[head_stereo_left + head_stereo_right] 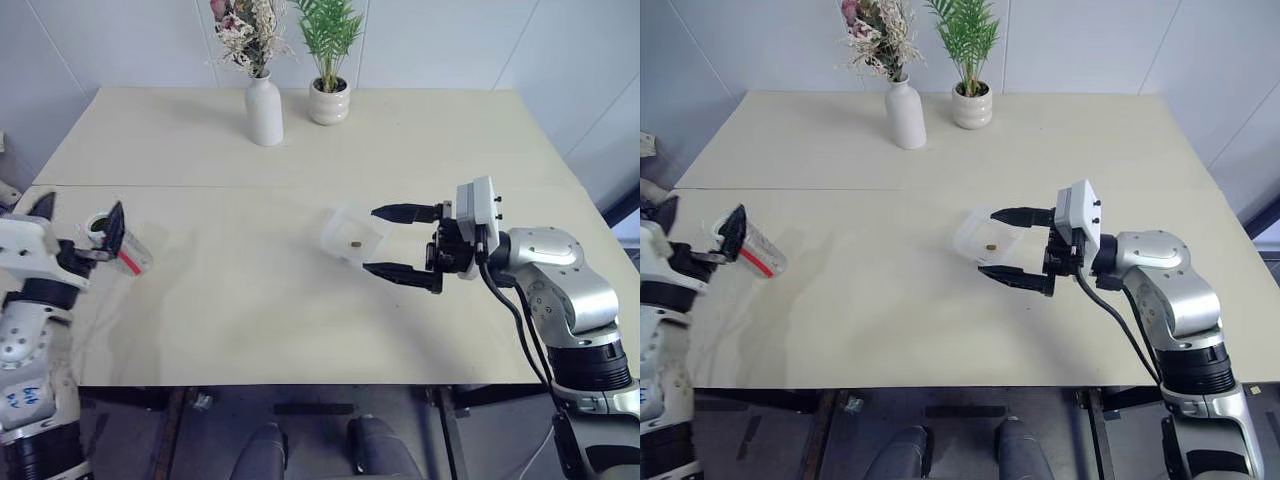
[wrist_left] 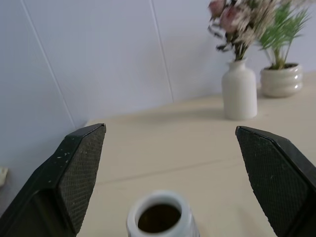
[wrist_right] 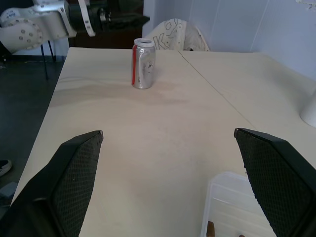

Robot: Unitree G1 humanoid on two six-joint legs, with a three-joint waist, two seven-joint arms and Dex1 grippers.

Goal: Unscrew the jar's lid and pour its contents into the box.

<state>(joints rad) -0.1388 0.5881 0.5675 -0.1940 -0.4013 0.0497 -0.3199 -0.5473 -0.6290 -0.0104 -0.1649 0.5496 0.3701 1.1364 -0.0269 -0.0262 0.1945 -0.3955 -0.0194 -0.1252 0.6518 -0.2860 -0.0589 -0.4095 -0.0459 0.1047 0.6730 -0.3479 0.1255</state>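
Observation:
The jar [image 1: 132, 254] stands upright near the table's left edge, clear with a red mark and an uncovered mouth [image 2: 159, 217]. My left gripper [image 1: 82, 215] hangs open just above it, one finger on each side and not touching. The lid is out of view. The box [image 1: 350, 236], shallow and frosted, lies mid-table with the contents, a tiny brownish piece [image 1: 354, 244], inside. My right gripper [image 1: 405, 243] is level and open at the box's right side, its fingers [image 1: 398, 212] bracketing that edge. The right wrist view has the jar [image 3: 143, 64] far off and the box's corner [image 3: 232, 207] close by.
A white vase [image 1: 264, 108] with dried flowers and a white plant pot [image 1: 329, 100] stand at the table's back. A seam [image 1: 230, 187] crosses the tabletop. Bare table lies between jar and box. The front edge [image 1: 300, 384] is near.

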